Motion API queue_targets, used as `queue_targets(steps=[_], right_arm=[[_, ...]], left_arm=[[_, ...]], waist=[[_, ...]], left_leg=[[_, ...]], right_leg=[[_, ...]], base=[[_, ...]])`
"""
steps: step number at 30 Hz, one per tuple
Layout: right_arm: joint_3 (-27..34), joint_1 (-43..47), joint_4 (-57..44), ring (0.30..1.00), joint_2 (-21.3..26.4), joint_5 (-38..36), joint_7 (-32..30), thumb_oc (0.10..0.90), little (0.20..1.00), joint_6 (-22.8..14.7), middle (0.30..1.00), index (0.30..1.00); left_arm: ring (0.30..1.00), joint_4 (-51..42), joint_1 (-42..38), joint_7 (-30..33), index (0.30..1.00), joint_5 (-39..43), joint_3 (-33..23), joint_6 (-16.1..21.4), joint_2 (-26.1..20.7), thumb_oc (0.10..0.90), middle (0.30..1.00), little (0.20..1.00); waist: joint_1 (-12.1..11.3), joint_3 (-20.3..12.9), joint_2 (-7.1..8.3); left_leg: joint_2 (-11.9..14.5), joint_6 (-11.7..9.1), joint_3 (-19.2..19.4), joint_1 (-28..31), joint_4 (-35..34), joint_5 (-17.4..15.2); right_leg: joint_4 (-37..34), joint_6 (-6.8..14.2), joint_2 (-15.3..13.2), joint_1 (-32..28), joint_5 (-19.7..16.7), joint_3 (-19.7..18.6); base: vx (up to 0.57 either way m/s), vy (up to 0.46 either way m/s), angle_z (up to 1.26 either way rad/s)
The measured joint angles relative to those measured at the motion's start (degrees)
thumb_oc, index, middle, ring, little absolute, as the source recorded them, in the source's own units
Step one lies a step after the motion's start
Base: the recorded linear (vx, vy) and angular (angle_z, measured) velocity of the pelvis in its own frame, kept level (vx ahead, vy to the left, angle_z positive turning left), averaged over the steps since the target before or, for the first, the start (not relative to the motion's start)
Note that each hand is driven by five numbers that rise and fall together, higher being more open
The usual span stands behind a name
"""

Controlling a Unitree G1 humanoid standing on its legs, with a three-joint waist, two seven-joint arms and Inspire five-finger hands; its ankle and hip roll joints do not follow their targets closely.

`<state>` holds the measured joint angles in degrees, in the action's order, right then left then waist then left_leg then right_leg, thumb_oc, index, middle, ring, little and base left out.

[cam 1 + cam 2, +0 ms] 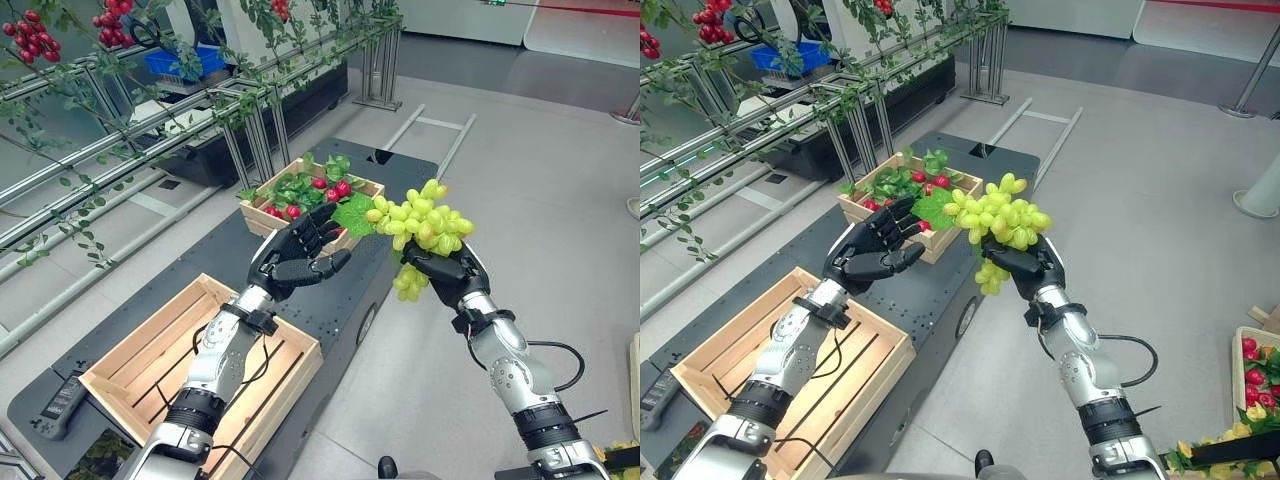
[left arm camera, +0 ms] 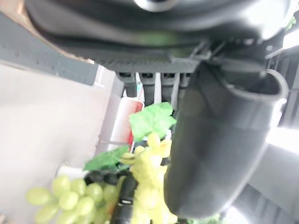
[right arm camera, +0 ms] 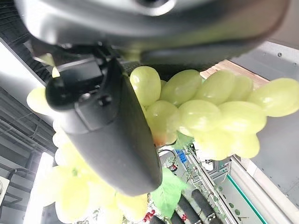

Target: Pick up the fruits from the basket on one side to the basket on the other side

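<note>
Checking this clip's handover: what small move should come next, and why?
Probably draw the left hand away, as the right hand already has the green grapes. The bunch is held beside the open left palm, above the platform, and the empty wooden crate lies on the left arm's side.

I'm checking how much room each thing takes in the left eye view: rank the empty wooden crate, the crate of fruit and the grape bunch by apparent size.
1. Empty wooden crate, nearest the camera.
2. Crate of fruit.
3. Grape bunch in the right hand; these two look close in size, so their order is unsure.

A robotics test hall: smooth grey floor [image 1: 560,200], metal-framed rack [image 1: 200,110] of artificial vines (red berry clusters), low dark platform [image 1: 330,290].
</note>
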<state>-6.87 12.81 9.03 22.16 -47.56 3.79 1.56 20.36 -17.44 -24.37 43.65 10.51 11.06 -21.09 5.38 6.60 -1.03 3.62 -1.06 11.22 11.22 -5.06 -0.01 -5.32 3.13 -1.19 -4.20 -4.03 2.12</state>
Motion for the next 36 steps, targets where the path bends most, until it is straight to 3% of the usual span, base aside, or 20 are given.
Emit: queue_targets(steps=[6, 13, 15, 16, 17, 18, 19, 20, 21, 22, 24, 26, 28, 32, 36], right_arm=[[0.8, 0.0, 0.0, 0.300, 0.1, 0.1, 0.0, 0.400, 0.300, 0.0, 0.300, 0.300], [2.8, -0.6, -0.3, 0.300, 1.2, 0.2, 0.0, 0.400, 0.300, 0.0, 0.300, 0.300], [3.7, -1.2, -0.3, 0.300, 1.3, 0.2, 0.1, 0.400, 0.300, 0.0, 0.300, 0.300], [3.7, -1.1, -0.3, 0.300, 1.5, 0.1, 0.2, 0.400, 0.300, 0.0, 0.300, 0.300], [3.7, -0.9, -0.4, 0.300, 1.7, 0.1, 0.3, 0.400, 0.300, 0.0, 0.300, 0.300], [3.6, 0.2, -0.1, 0.300, 1.9, 0.0, 0.5, 0.400, 0.300, 0.0, 0.300, 0.300], [3.5, 1.7, 0.3, 0.300, 1.9, 0.0, 0.5, 0.400, 0.300, 0.0, 0.300, 0.300], [3.5, 2.8, 0.3, 0.300, 2.1, 0.0, 0.5, 0.400, 0.300, 0.0, 0.300, 0.300], [3.6, 3.4, 0.2, 0.300, 2.6, 0.0, 0.5, 0.400, 0.300, -0.2, 0.300, 0.300], [3.6, 3.4, 0.1, 0.300, 2.3, 0.0, 0.3, 0.400, 0.300, -1.2, 0.300, 0.300], [3.3, 3.2, -0.6, 0.300, 1.7, 0.0, 0.3, 0.400, 0.300, -1.7, 0.300, 0.300], [3.4, 3.1, -1.1, 0.300, 1.7, 0.0, 0.3, 0.400, 0.300, -2.0, 0.300, 0.300], [3.4, 2.7, -1.1, 0.300, 1.7, 0.0, 0.1, 0.400, 0.300, -2.0, 0.300, 0.300], [3.4, 2.4, -1.1, 0.300, 2.1, 0.0, 0.0, 0.400, 0.300, -2.0, 0.300, 0.300], [3.4, 2.5, -1.2, 0.300, 2.1, 0.1, -0.3, 0.400, 0.300, -2.0, 0.300, 0.300]], left_arm=[[0.900, 0.0, 0.6, -0.5, 0.900, 0.0, 0.0, -1.3, 0.3, 0.800, 0.900, 0.900], [0.900, 1.4, 7.4, 7.0, 0.900, -0.2, -2.1, -1.4, 4.1, 0.800, 0.900, 0.900], [0.900, 2.7, 9.1, 7.8, 0.900, -0.2, -2.6, -1.4, 4.1, 0.800, 0.900, 0.900], [0.900, 3.4, 10.5, 8.9, 0.900, -0.2, -3.4, -1.4, 4.1, 0.800, 0.900, 0.900], [0.900, 3.5, 12.0, 9.4, 0.900, -0.2, -3.6, -1.4, 4.1, 0.800, 0.900, 0.900], [0.900, 3.6, 13.9, 10.6, 0.900, -0.2, -3.6, -1.3, 3.9, 0.800, 0.900, 0.900], [0.900, 3.6, 14.8, 11.8, 0.900, -0.2, -3.6, -1.3, 3.8, 0.800, 0.900, 0.900], [0.900, 3.6, 14.8, 12.9, 0.900, -0.2, -3.7, -1.3, 3.9, 0.800, 0.900, 0.900], [0.900, 3.5, 14.5, 13.4, 0.900, -0.2, -3.7, -1.3, 4.1, 0.800, 0.900, 0.900], [0.900, 3.5, 14.1, 14.0, 0.900, -0.1, -3.7, -1.3, 4.3, 0.800, 0.900, 0.900], [0.900, 3.5, 13.7, 15.5, 0.900, -0.2, -3.8, -1.2, 4.2, 0.800, 0.900, 0.900], [0.900, 3.5, 12.3, 16.7, 0.900, -0.2, -3.8, -0.5, 4.1, 0.800, 0.900, 0.900], [0.900, 3.4, 11.2, 17.5, 0.900, -0.2, -3.8, -0.2, 4.1, 0.800, 0.900, 0.900], [0.900, 3.4, 8.8, 17.8, 0.900, -0.1, -4.6, 0.0, 4.1, 0.800, 0.900, 0.900], [0.900, 3.2, 8.4, 18.2, 0.900, 0.0, -4.8, 0.0, 4.1, 0.800, 0.900, 0.900]], waist=[[0.0, 0.0, -0.01], [0.0, 0.0, 0.06], [-1.3, 1.2, 2.75], [-2.0, 2.1, 4.94], [-2.9, 2.0, 5.14], [-4.2, 2.0, 4.92], [-5.0, 2.0, 4.82], [-5.1, 2.1, 4.31], [-4.4, 2.3, 3.32], [-4.6, 2.8, 2.89], [-4.1, 2.8, 2.95], [-2.6, 2.8, 2.99], [-1.3, 3.1, 2.49], [-0.8, 4.0, 0.97], [-0.2, 4.2, 0.65]], left_leg=[[0.0, 0.0, 0.0, -0.1, 0.0, 0.0], [0.2, -0.2, 0.1, -0.1, 0.5, 0.0], [-1.6, -0.3, -4.4, -3.3, 8.4, -0.8], [-3.4, 0.1, -10.2, -8.0, 16.9, -1.8], [-4.5, 0.6, -14.6, -8.7, 17.1, -2.9], [-6.2, 1.8, -21.5, -7.9, 13.0, -3.4], [-8.0, 2.3, -26.0, -7.5, 9.9, -3.6], [-8.6, 2.3, -26.8, -7.6, 7.0, -3.6], [-8.0, 2.3, -26.0, -7.8, 5.7, -3.6], [-6.7, 3.0, -22.9, -7.1, 4.6, 0.5], [-6.2, 3.9, -19.8, -6.3, 2.2, 1.6], [-6.8, 4.0, -18.3, -5.5, 0.1, 2.9], [-6.9, 4.1, -18.0, -5.4, 0.0, 3.0], [-6.7, 3.9, -17.2, -4.5, 0.0, 2.7], [-6.7, 3.9, -16.5, -4.0, -0.4, 2.4]], right_leg=[[0.0, 0.0, 0.0, 0.1, 0.0, 0.0], [0.2, -0.2, 0.6, 0.7, 0.1, -1.3], [1.0, -0.9, -0.6, 1.1, 0.6, -4.0], [2.2, -1.0, -1.8, 1.4, 0.5, -7.6], [2.6, -0.9, -2.0, 2.1, 0.4, -9.3], [2.3, -0.7, -1.5, 2.8, -0.5, -13.3], [2.2, 0.0, -1.0, 3.9, -0.9, -16.3], [2.5, 0.3, -0.3, 4.9, -1.4, -17.6], [2.4, 0.6, 0.6, 5.1, -1.6, -17.4], [2.4, 0.8, 1.2, 5.5, -1.6, -16.7], [4.2, 0.5, 0.0, 6.5, -1.4, -13.6], [2.7, 2.0, -1.2, 6.3, -1.5, -12.4], [1.4, 3.0, -1.5, 5.5, -2.2, -12.5], [0.3, 2.8, -1.2, 4.4, -2.8, -12.9], [0.4, 2.9, -1.1, 4.4, -3.0, -13.7]], base=[[0.01, -0.050, 0.00], [-0.02, -0.035, -0.06], [-0.02, 0.088, -0.33], [-0.01, 0.104, -0.58], [-0.04, 0.114, -1.14], [-0.14, 0.132, -1.51], [-0.18, 0.172, -1.66], [-0.18, 0.158, -1.16], [-0.13, 0.147, -1.06], [-0.11, 0.117, -0.91], [-0.11, 0.146, -0.93], [-0.09, 0.123, -0.47], [-0.09, 0.104, -0.11], [-0.09, 0.109, -0.09], [-0.08, 0.098, -0.11]])
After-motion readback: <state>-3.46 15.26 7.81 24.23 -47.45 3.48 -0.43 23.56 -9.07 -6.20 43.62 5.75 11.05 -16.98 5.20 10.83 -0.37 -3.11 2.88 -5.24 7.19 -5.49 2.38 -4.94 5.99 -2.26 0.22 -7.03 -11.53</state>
